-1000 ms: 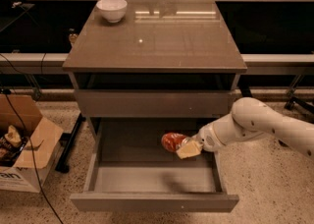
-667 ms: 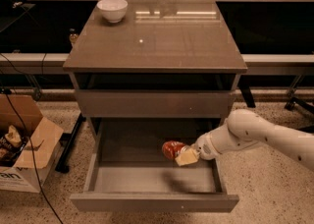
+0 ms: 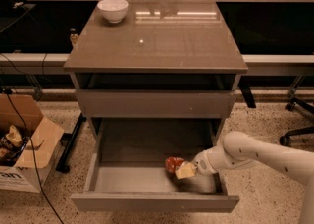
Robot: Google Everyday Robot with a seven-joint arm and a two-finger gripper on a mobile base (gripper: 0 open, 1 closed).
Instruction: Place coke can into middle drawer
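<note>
The coke can, red and lying tilted, is inside the pulled-out middle drawer, low over its grey tray near the front right. My gripper reaches in from the right on a white arm and is opening at the can's right end. A tan finger pad covers part of the can. The matching closed drawer front sits above the open drawer.
A white bowl stands at the back left of the cabinet top. An open cardboard box with cables sits on the floor at the left. A chair base is at the right.
My gripper has carried the can downward and toward the drawer's front, lower into the tray. The arm has swung with it.
</note>
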